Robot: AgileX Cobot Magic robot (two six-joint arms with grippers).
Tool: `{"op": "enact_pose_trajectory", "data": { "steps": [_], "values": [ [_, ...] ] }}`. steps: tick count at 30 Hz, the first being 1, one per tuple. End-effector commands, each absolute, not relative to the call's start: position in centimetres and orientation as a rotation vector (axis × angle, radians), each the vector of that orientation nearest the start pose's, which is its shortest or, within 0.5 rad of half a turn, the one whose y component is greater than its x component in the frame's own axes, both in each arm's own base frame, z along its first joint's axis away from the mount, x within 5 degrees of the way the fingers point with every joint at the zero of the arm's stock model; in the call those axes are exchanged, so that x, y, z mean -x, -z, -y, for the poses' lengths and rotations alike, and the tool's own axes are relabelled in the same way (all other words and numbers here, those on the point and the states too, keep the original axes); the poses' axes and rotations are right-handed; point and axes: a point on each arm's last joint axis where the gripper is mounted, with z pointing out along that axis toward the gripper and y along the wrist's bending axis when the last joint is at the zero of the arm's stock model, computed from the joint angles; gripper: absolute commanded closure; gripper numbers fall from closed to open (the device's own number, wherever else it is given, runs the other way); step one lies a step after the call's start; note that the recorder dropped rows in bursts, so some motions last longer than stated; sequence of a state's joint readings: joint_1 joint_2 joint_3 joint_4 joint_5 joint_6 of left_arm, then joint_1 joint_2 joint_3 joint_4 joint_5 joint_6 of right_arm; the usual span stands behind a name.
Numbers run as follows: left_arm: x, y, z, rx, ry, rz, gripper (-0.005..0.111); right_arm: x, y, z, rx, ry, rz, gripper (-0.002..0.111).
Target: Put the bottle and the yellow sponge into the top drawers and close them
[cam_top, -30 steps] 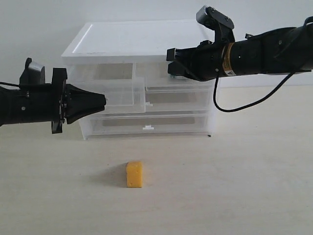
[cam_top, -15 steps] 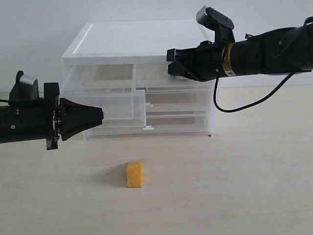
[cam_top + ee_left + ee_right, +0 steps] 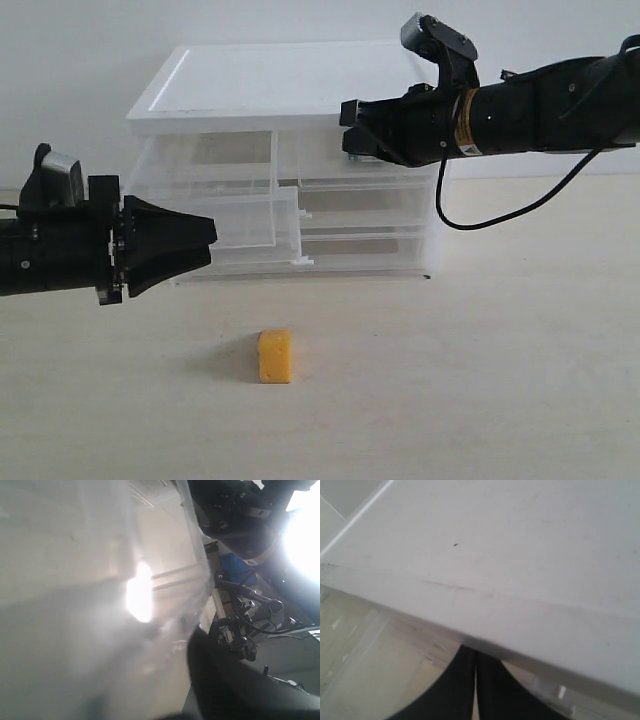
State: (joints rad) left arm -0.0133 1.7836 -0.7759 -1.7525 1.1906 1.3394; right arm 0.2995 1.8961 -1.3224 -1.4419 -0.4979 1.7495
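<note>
The yellow sponge [image 3: 275,357] stands on the table in front of the drawer unit [image 3: 280,85]. The bottle shows faintly in the top right drawer. The top left drawer [image 3: 255,215] is slid partly out of the unit. My left gripper [image 3: 210,243] is at its left side, jaws partly open at the translucent wall [image 3: 100,605], with one dark finger [image 3: 215,680] showing. My right gripper [image 3: 347,130] is shut, its fingers [image 3: 460,680] pressed together with only a thin slit, tips tucked under the white top's front edge at the top right drawer [image 3: 330,172].
Two full-width drawers [image 3: 370,205] sit shut below the top pair, the lower with a white tab handle [image 3: 303,262]. The right arm's cable [image 3: 500,215] hangs beside the unit. Bare table [image 3: 480,380] lies around the sponge.
My left gripper has moved down the exterior view, towards the front, and the top left drawer has slid further out with it. The right arm and the sponge have not moved.
</note>
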Motion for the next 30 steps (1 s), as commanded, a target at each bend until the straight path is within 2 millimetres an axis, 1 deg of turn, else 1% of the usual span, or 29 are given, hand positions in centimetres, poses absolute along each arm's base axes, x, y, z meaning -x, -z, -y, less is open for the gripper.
{"op": "enact_pose_trajectory", "data": {
  "steps": [1, 5, 11, 15, 18, 20, 22, 24, 28, 30],
  "values": [
    [-29.0, -19.0, 9.1, -0.150, 1.632, -2.129, 0.039, -41.2, -25.7, -15.5, 0.190, -0.816, -1.998, 0.108],
    [-28.6, -18.3, 9.1, -0.235, 1.576, -2.211, 0.038, -41.2, -25.6, -15.5, 0.203, -0.808, -2.000, 0.108],
    [-28.2, -17.8, 9.0, -0.226, 1.563, -2.235, 0.039, -41.2, -25.6, -15.5, 0.203, -0.805, -2.000, 0.108],
    [-27.3, -16.3, 8.9, -0.222, 1.479, -2.293, 0.039, -41.2, -25.6, -15.4, 0.200, -0.790, -2.003, 0.108],
    [-26.3, -14.6, 8.7, -0.199, 1.348, -2.348, 0.039, -41.3, -25.5, -15.3, 0.203, -0.769, -2.006, 0.108],
    [-25.6, -13.8, 8.6, -0.195, 1.295, -2.327, 0.039, -41.3, -25.4, -15.3, 0.207, -0.753, -2.010, 0.108],
    [-24.5, -13.1, 8.8, -0.272, 1.262, -2.321, 0.040, -41.3, -25.4, -15.2, 0.214, -0.745, -2.009, 0.108],
    [-24.0, -12.8, 9.1, -0.317, 1.240, -2.331, 0.042, -41.3, -25.4, -15.2, 0.216, -0.744, -2.008, 0.108],
    [-23.6, -12.3, 9.6, -0.364, 1.188, -2.372, 0.042, -41.3, -25.4, -15.2, 0.213, -0.740, -2.009, 0.108],
    [-23.5, -12.0, 9.9, -0.381, 1.144, -2.402, 0.045, -41.3, -25.4, -15.2, 0.213, -0.740, -2.009, 0.108]
  ]
}}
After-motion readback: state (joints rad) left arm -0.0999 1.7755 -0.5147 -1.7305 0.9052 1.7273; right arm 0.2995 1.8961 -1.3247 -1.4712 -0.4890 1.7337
